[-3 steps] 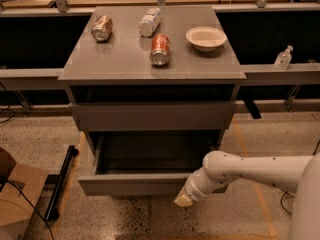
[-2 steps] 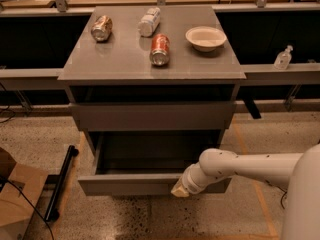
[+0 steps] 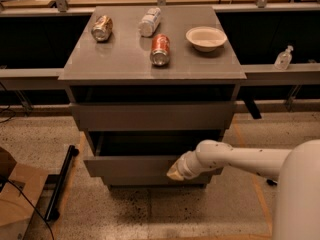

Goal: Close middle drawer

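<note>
Touching the flat front of the middle drawer [image 3: 127, 166], the gripper [image 3: 175, 173] sits near six o'clock in the camera view. Its fingers are drawn together into one pale tip with no gap showing. The drawer stands pulled out from the cabinet [image 3: 125, 59], just below the top drawer front [image 3: 150, 116]. On the cabinet top lie a brown can [image 3: 101, 28] at eleven o'clock, a bottle [image 3: 149, 21] and a red can [image 3: 160, 49] at twelve, and a bowl [image 3: 206, 38] at one.
</note>
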Motion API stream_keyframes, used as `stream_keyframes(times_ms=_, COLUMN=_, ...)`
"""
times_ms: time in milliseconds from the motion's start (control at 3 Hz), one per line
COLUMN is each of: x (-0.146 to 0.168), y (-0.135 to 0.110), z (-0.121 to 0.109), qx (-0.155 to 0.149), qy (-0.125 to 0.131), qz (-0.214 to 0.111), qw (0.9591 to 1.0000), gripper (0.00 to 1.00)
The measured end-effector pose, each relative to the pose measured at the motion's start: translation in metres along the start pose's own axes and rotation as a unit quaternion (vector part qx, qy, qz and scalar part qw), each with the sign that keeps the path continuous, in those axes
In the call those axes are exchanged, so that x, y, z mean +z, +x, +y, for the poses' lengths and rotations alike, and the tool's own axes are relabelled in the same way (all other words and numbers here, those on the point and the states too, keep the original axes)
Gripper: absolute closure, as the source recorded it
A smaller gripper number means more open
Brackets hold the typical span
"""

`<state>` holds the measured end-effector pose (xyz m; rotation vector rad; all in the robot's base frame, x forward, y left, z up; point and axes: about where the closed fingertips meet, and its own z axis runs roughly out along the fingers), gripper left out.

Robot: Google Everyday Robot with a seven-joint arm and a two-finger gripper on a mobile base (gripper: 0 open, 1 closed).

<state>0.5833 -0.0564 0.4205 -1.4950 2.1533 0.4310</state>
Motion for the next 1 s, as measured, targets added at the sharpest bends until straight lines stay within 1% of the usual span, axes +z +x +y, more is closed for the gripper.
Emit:
stream_keyframes(times_ms=333, x=0.0156, y=-0.0571, z=-0.0563, qx=-0.057, qy=0.029, qz=-0.062, qw=0.996, gripper=1.0)
stream_keyframes(times_ms=667, x=0.0157, y=-0.0571, z=-0.0561, qx=-0.057, qy=0.028, qz=-0.062, qw=0.996, gripper=1.0)
stream_keyframes(times_ms=1000, x=0.0176, y=-0.0574, z=-0.0546, qx=-0.057, qy=0.027, qz=-0.062, qw=0.9961, gripper=0.82)
